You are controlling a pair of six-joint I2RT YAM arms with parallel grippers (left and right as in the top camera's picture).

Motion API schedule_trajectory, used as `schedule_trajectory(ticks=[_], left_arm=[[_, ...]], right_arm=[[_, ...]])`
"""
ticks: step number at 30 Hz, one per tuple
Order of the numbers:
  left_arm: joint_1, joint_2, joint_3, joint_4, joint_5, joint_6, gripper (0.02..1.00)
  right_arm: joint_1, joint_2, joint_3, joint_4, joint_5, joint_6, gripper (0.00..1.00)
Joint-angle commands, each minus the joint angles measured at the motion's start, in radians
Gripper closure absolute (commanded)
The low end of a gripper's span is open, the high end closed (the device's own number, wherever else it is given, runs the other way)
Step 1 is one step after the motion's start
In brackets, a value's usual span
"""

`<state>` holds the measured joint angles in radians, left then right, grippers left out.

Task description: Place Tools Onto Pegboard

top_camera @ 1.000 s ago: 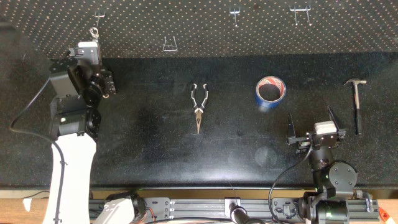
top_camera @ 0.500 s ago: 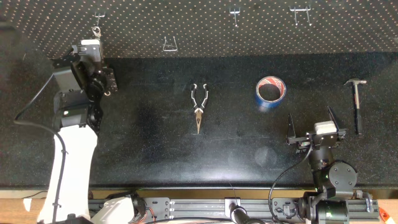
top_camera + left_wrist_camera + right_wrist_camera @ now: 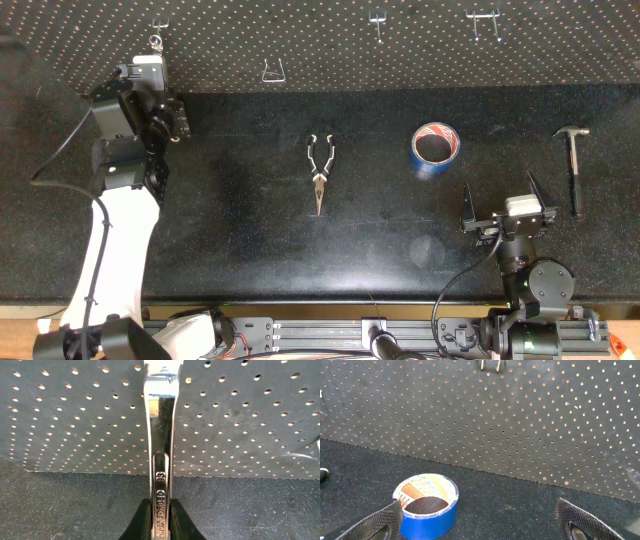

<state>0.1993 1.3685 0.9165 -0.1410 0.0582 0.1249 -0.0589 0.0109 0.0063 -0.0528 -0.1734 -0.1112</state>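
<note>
The left gripper clamped the stiff, likely slippery steel wrench by its shank; the right gripper gaped wide

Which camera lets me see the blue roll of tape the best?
The right wrist view: the blue roll of tape sits close and large there, with its blue side and dark hollow middle plain to see. The top view shows it smaller, from straight above, as a ring lying on the black table.

workshop bench, pegboard wall, hand tools
</note>
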Motion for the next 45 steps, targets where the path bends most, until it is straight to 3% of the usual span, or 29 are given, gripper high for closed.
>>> schedule_trajectory(ticks=[1, 9, 10, 13, 14, 19, 32, 34, 37, 39, 45], left_arm=[[-0.003, 0.037, 0.005, 0.032, 0.013, -0.02, 0.991], [-0.003, 0.093, 0.005, 0.159, 0.013, -0.02, 0.982], [-0.003, 0.098, 0.006, 0.171, 0.013, -0.02, 0.912], [-0.003, 0.1, 0.005, 0.179, 0.013, -0.02, 0.369], [-0.003, 0.1, 0.005, 0.175, -0.001, -0.02, 0.027], [-0.004, 0.052, 0.005, 0.098, -0.009, -0.013, 0.023], [-0.003, -0.419, 0.005, -0.459, 0.013, -0.013, 0.023], [-0.003, -0.471, 0.005, -0.533, -0.034, -0.013, 0.023], [-0.003, -0.517, 0.005, -0.564, 0.002, -0.026, 0.023], [-0.004, -0.527, 0.005, -0.56, 0.07, -0.132, 0.023], [-0.128, -0.401, 0.005, -0.586, 0.07, -0.309, 0.023]], right_arm=[[-0.005, -0.01, -0.002, -0.007, 0.008, -0.006, 0.007], [-0.005, -0.01, -0.002, -0.007, 0.008, -0.006, 0.007], [-0.005, -0.01, -0.002, -0.007, 0.008, -0.006, 0.005], [-0.005, -0.01, -0.002, -0.007, 0.008, -0.006, 0.005], [-0.005, -0.01, -0.002, -0.007, 0.008, -0.006, 0.005], [-0.005, -0.01, -0.002, -0.007, 0.008, -0.006, 0.009], [-0.005, -0.01, -0.002, -0.007, 0.008, -0.006, 0.005], [-0.005, -0.01, -0.002, -0.007, 0.008, -0.006, 0.005], [-0.005, -0.01, -0.002, -0.007, 0.008, -0.006, 0.005], [-0.005, -0.01, -0.002, -0.007, 0.008, -0.006, 0.005], [-0.005, -0.01, -0.002, -0.007, 0.008, -0.006, 0.007]])
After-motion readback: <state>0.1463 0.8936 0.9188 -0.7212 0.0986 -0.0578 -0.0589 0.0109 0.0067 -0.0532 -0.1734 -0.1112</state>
